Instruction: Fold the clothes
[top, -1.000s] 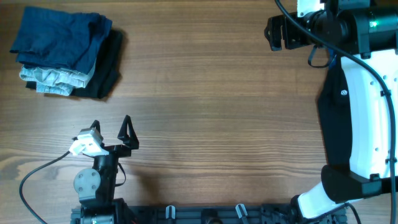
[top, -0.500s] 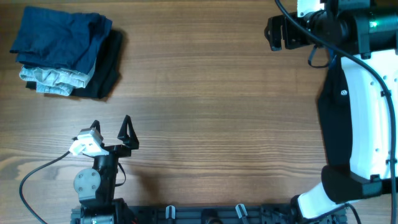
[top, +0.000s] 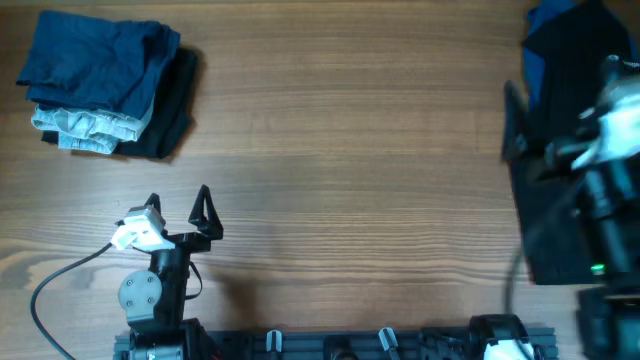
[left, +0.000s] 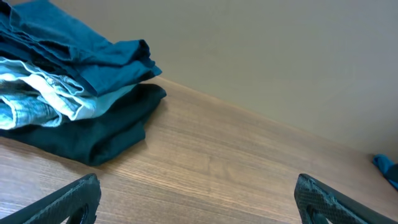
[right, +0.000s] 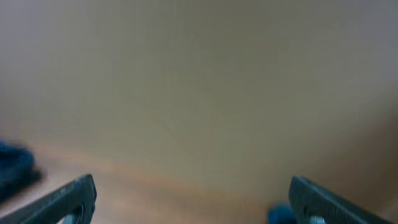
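Observation:
A dark navy-blue garment (top: 95, 60) lies folded on top of a stack at the far left. It also shows in the left wrist view (left: 68, 46). My left gripper (top: 178, 205) is open and empty near the front edge, well short of the stack; its fingertips frame bare wood (left: 199, 199). My right arm is a blur at the right edge. Its gripper (right: 193, 199) is open and empty in a blurred wrist view.
Under the navy garment lie a pale blue denim piece (top: 85, 128) and a black garment (top: 172, 110). More dark blue fabric (top: 555, 22) shows at the far right corner, partly hidden by the right arm. A cable (top: 60, 275) trails from the left arm.
The right arm has risen and moved further right and is now blurred, uncovering blue fabric at the far right corner. The left arm and the stack have not moved.

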